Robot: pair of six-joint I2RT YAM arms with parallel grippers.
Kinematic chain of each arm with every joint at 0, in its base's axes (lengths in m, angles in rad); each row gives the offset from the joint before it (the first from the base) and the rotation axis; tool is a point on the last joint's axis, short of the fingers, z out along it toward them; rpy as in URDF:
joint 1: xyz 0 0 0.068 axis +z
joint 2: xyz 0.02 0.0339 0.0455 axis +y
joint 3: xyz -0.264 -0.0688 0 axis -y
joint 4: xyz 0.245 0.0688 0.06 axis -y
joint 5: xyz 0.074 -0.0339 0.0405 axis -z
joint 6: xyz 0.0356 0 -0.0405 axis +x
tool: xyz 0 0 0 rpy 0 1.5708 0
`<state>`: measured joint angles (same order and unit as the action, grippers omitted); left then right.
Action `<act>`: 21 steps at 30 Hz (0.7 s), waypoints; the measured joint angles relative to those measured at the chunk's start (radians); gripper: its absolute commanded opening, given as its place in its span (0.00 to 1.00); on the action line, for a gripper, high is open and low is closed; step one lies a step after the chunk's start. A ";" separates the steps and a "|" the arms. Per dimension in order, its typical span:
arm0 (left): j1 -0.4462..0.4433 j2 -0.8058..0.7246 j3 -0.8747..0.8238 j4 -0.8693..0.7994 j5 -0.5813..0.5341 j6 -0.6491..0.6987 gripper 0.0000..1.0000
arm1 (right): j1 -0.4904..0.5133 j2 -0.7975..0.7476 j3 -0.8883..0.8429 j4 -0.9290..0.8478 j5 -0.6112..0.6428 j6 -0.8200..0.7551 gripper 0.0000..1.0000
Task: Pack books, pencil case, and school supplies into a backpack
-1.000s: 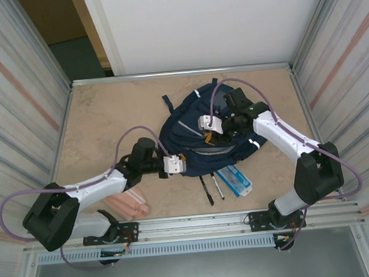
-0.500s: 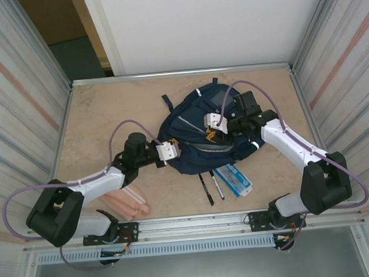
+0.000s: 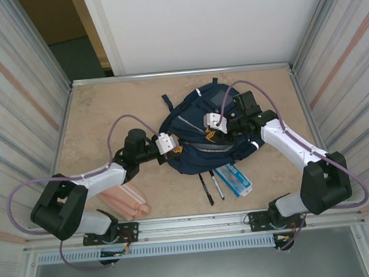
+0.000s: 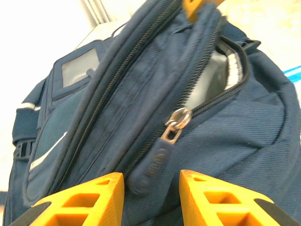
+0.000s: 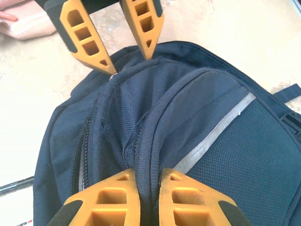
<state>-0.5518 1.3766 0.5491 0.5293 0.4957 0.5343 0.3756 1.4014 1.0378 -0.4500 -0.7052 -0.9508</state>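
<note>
The navy backpack (image 3: 186, 122) lies mid-table with its main zip partly undone, grey lining showing in the gap (image 4: 214, 70). My left gripper (image 3: 176, 149) is at the backpack's left edge. It (image 4: 151, 181) stands open, with the zip pull (image 4: 155, 162) loose between its fingers. My right gripper (image 3: 211, 135) is shut on a raised fold of the backpack's zip edge (image 5: 150, 141). The left gripper (image 5: 128, 61) shows beyond the fold. The pink pencil case (image 3: 127, 201) lies front left. A black pen, a white pen and the blue-white box (image 3: 234, 179) lie in front of the backpack. The books are hidden.
Metal rails and corrugated walls border the tan table (image 3: 101, 119). Bare table stretches left of and behind the backpack. The left arm (image 3: 105, 177) reaches across just above the pencil case. A backpack strap (image 3: 167, 101) sticks out at the back.
My left gripper has moved away from the near edge along the backpack's left side, and its jaws have widened. My right gripper shifted slightly right with the fabric, then held still.
</note>
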 measured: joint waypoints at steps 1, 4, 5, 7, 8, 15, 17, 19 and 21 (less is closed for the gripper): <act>0.003 0.000 0.000 0.000 -0.011 -0.021 0.39 | 0.000 0.000 0.000 0.001 0.000 0.000 0.00; 0.010 -0.001 -0.004 0.002 -0.051 -0.105 0.42 | 0.000 0.000 0.000 0.000 0.000 0.000 0.00; 0.010 -0.002 -0.008 0.002 -0.053 -0.126 0.42 | 0.000 0.000 0.000 -0.002 0.000 0.000 0.00; 0.010 -0.005 -0.015 -0.003 -0.048 -0.151 0.41 | 0.000 0.000 0.000 -0.004 0.000 0.000 0.00; 0.010 -0.005 -0.015 -0.007 -0.041 -0.157 0.41 | 0.000 0.000 0.000 -0.003 0.000 0.000 0.00; 0.010 0.023 0.020 -0.040 0.056 -0.175 0.33 | 0.006 0.005 0.001 -0.008 0.000 -0.001 0.00; 0.009 0.046 0.046 -0.049 0.086 -0.181 0.32 | 0.006 0.006 0.002 -0.013 0.000 -0.001 0.00; 0.009 0.058 0.058 -0.054 0.103 -0.184 0.31 | 0.006 0.008 0.008 -0.021 0.002 -0.002 0.00; 0.008 0.060 0.061 -0.055 0.115 -0.185 0.29 | 0.006 0.008 0.009 -0.023 0.002 -0.003 0.00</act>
<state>-0.5434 1.4368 0.6098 0.4747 0.6109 0.3496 0.3820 1.4097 1.0470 -0.4728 -0.7029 -0.9543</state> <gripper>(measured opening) 0.303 0.094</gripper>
